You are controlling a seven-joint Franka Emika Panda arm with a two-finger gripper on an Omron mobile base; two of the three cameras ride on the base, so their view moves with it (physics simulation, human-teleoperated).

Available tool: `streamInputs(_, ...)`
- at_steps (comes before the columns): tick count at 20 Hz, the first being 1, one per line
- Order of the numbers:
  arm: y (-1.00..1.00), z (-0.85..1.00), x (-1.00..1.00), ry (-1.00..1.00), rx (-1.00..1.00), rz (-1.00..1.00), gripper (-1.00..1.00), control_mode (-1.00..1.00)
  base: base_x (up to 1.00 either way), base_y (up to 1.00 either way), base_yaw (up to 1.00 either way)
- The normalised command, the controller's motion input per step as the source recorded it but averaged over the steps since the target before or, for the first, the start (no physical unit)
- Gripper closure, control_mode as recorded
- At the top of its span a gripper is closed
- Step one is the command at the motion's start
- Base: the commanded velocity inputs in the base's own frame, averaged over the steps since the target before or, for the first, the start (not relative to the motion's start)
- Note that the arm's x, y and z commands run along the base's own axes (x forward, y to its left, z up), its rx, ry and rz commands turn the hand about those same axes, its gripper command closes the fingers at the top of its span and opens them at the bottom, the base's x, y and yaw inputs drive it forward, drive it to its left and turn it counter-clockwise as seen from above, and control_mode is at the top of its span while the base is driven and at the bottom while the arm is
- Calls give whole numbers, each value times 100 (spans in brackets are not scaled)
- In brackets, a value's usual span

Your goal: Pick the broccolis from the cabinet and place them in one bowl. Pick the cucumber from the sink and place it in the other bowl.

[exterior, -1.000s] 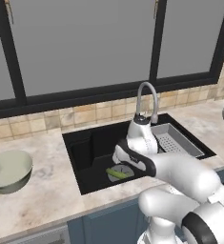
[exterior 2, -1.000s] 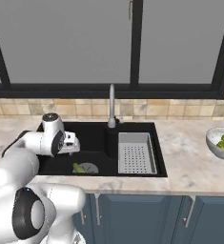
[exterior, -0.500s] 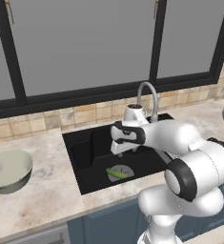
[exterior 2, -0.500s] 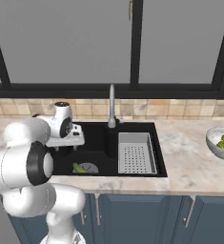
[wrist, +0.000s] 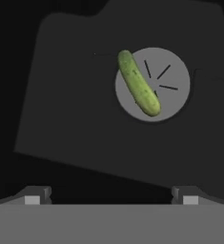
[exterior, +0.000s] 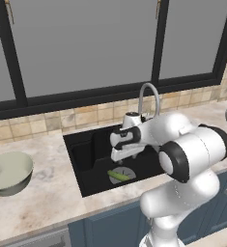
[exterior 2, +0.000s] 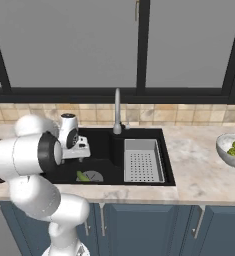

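Observation:
The cucumber [wrist: 138, 83] lies slanted across the round drain [wrist: 152, 84] on the floor of the black sink [exterior: 86, 159]; it also shows as a green cucumber [exterior: 119, 176] [exterior 2: 82, 176] in both base views. My gripper [exterior: 119, 157] [exterior 2: 75, 157] [wrist: 111, 198] hangs open over the sink's left half, above the cucumber and apart from it, with nothing between its fingertips [wrist: 32, 196]. The olive-grey bowl [exterior: 8, 172] sits on the counter to the sink's left. The whitish bowl [exterior 2: 233, 149] at the far right holds the broccolis [exterior 2: 234, 148]. The cabinet is under the counter.
A curved silver tap [exterior 2: 117, 112] stands behind the sink, close to my hand. A grey perforated tray [exterior 2: 141, 160] takes up the basin's right half. Dark-framed grey panes run above the tiled backsplash. The marble counter [exterior 2: 199, 170] spreads either side of the sink.
My arm has swung round and the hand has moved left and slightly back over the basin, staying open. The cucumber has stayed on the drain.

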Motion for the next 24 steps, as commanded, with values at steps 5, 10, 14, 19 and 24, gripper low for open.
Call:
streamInputs(5,0,-64,0,0,0,2,-100,-100,0,0,0)
streamInputs(10,0,-51,7,0,0,2,-100,-100,0,0,0)
streamInputs(14,0,-49,5,-6,0,2,-100,-100,0,0,0)
streamInputs(19,0,-31,10,-11,0,3,-100,-100,0,0,0)
streamInputs(24,-1,-7,31,-4,0,3,-100,-100,0,0,0)
